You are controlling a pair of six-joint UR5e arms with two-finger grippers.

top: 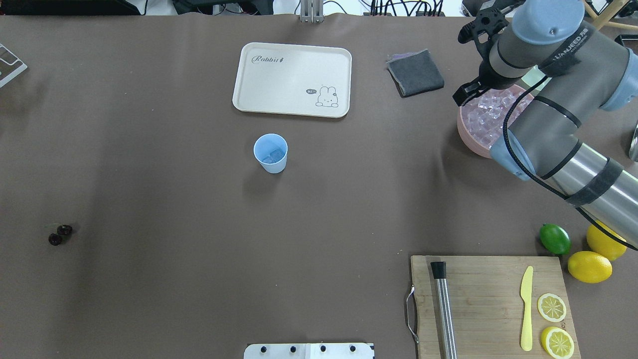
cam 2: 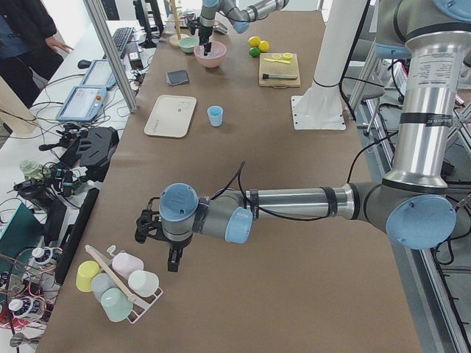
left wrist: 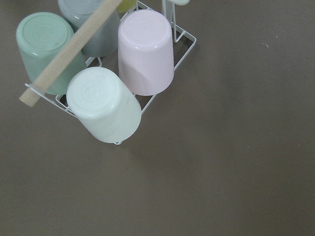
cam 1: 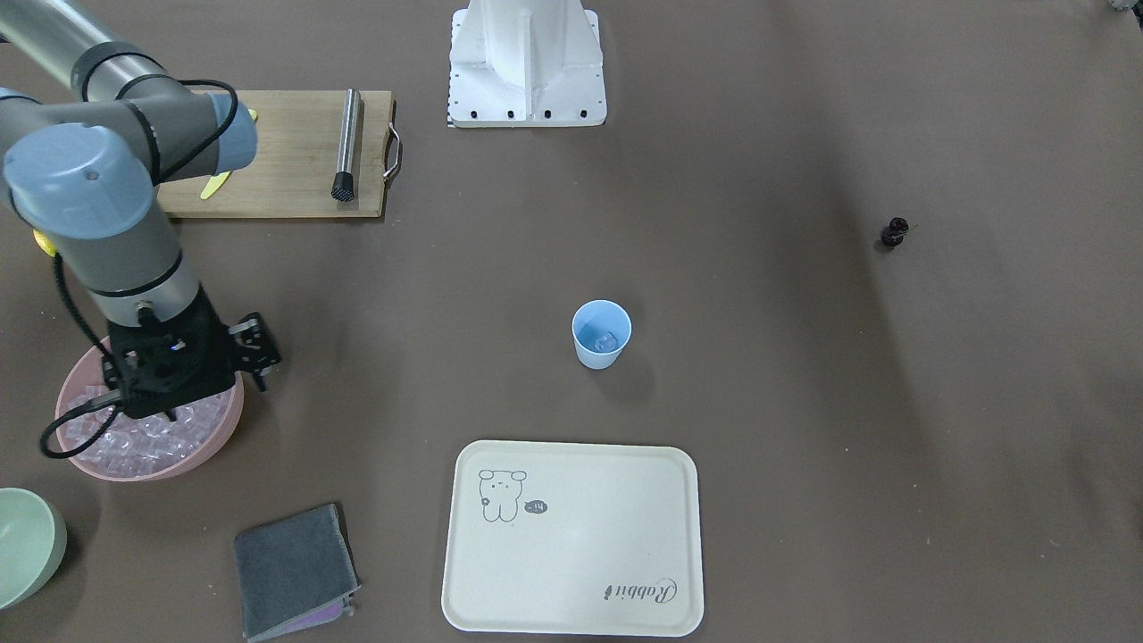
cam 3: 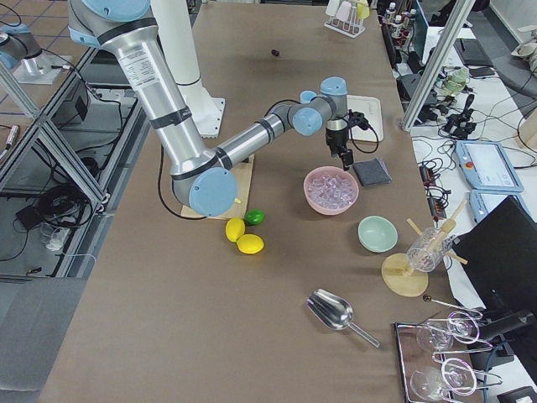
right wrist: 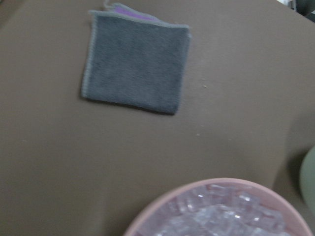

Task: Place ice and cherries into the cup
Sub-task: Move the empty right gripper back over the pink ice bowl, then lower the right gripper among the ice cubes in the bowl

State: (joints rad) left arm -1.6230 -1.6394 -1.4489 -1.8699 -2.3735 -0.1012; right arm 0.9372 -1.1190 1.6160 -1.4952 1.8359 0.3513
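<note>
The light blue cup (cam 1: 601, 335) stands upright mid-table, also in the overhead view (top: 270, 153), with a clear ice cube (cam 1: 606, 340) inside. More ice (cam 1: 152, 442) fills the pink bowl (cam 1: 228, 429). The dark cherries (cam 1: 894, 231) lie alone on the table, far from the cup (top: 60, 234). My right gripper (cam 1: 170, 413) hangs just above the ice in the pink bowl; its fingers are mostly hidden under the wrist. My left gripper (cam 2: 174, 263) hovers near a cup rack, far from the task's things; I cannot tell its state.
A cream tray (cam 1: 571, 536) lies beyond the cup. A grey cloth (cam 1: 295, 572) lies beside the pink bowl, and a pale green bowl (cam 1: 27, 545) stands nearby. A cutting board (top: 491, 304) holds a steel muddler, yellow knife and lemon slices. A lime (top: 555, 238) and lemons sit next to it.
</note>
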